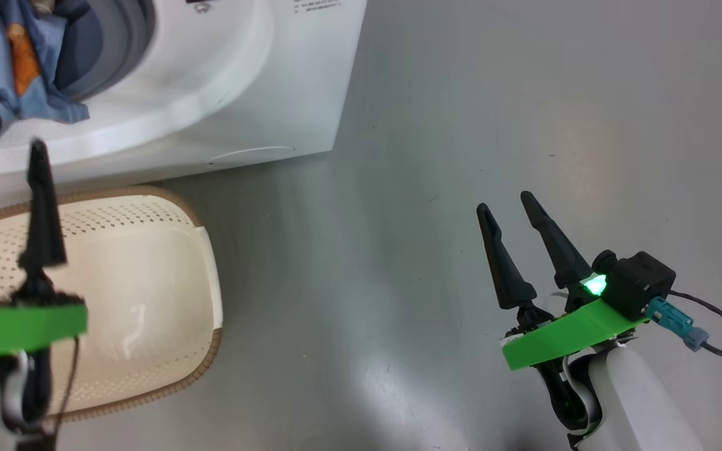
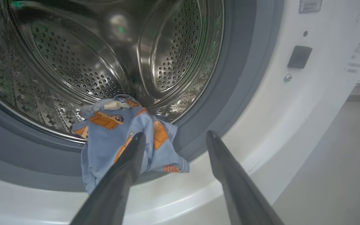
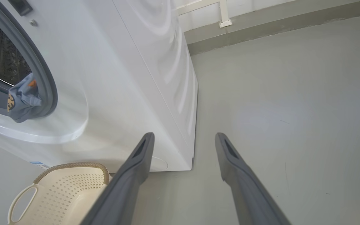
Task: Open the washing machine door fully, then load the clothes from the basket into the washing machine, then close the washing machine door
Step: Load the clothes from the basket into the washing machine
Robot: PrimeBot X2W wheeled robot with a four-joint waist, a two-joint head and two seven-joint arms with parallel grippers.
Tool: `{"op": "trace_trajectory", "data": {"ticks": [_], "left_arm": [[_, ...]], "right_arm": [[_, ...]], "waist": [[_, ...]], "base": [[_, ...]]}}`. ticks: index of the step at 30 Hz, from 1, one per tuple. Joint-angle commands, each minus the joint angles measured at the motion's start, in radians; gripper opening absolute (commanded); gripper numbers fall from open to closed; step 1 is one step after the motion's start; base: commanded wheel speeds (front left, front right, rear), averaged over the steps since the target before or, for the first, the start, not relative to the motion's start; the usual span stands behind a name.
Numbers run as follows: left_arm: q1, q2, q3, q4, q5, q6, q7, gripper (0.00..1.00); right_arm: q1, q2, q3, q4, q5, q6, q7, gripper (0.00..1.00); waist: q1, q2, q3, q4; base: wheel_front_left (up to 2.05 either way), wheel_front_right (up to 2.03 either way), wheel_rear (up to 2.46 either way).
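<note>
The white washing machine (image 1: 242, 94) stands with its opening bare; its door is out of view. Light-blue clothes (image 1: 4, 62) printed with orange figures drape over the grey gasket lip, half in the steel drum (image 2: 73, 62) and half hanging outside. In the left wrist view the clothes (image 2: 108, 131) lie just beyond my left gripper (image 2: 176, 136), which is open and holds nothing. The cream basket (image 1: 148, 282) sits on the floor below the opening, its inside bare. My right gripper (image 1: 504, 202) hovers open over the floor, right of the machine. The clothes (image 3: 23, 100) and the basket (image 3: 61, 187) appear in the right wrist view too.
Grey floor (image 1: 492, 94) stretches to the right of the machine. A wall with a pale skirting (image 3: 261, 28) runs behind it. The basket has a brown woven rim (image 1: 167, 191) and a side handle (image 3: 17, 200).
</note>
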Motion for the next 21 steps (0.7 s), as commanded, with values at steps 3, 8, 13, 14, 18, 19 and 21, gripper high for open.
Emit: {"op": "trace_trajectory", "data": {"ticks": [3, 8, 13, 14, 18, 19, 21], "left_arm": [[-0.094, 0.059, 0.018, 0.016, -0.023, -0.003, 0.038, 1.00], [-0.194, 0.077, 0.017, 0.086, -0.048, 0.014, 0.142, 1.00], [-0.282, 0.073, 0.028, 0.154, -0.078, 0.051, 0.229, 1.00], [-0.295, 0.073, 0.025, 0.168, -0.080, 0.057, 0.249, 1.00], [-0.349, 0.077, 0.008, 0.231, -0.090, 0.078, 0.357, 1.00], [-0.358, 0.076, 0.005, 0.244, -0.096, 0.081, 0.385, 1.00], [-0.389, 0.078, -0.004, 0.280, -0.107, 0.085, 0.442, 1.00]], "right_arm": [[0.026, 0.006, 0.029, -0.017, 0.010, 0.006, -0.005, 1.00], [0.032, 0.006, 0.028, -0.018, 0.018, 0.006, -0.005, 1.00], [0.038, 0.006, 0.025, -0.018, 0.023, 0.006, -0.005, 1.00], [0.039, 0.006, 0.024, -0.018, 0.024, 0.006, -0.005, 1.00], [0.041, 0.006, 0.020, -0.021, 0.024, 0.006, -0.005, 1.00], [0.042, 0.006, 0.019, -0.021, 0.024, 0.006, -0.005, 1.00], [0.043, 0.006, 0.016, -0.021, 0.024, 0.006, -0.005, 1.00]], "waist": [[0.0000, -0.0001, -0.001, -0.011], [0.0000, -0.0001, -0.001, -0.021], [0.0000, -0.0001, -0.005, -0.024], [0.0000, -0.0001, -0.006, -0.024], [0.0000, -0.0001, -0.007, -0.021], [0.0000, -0.0001, -0.007, -0.019], [0.0000, -0.0001, -0.005, -0.014]], "base": [[0.00, 0.00, 0.00], [0.00, 0.00, 0.00], [0.00, 0.00, 0.00], [0.00, 0.00, 0.00], [0.00, 0.00, 0.00], [0.00, 0.00, 0.00], [0.00, 0.00, 0.00]]}}
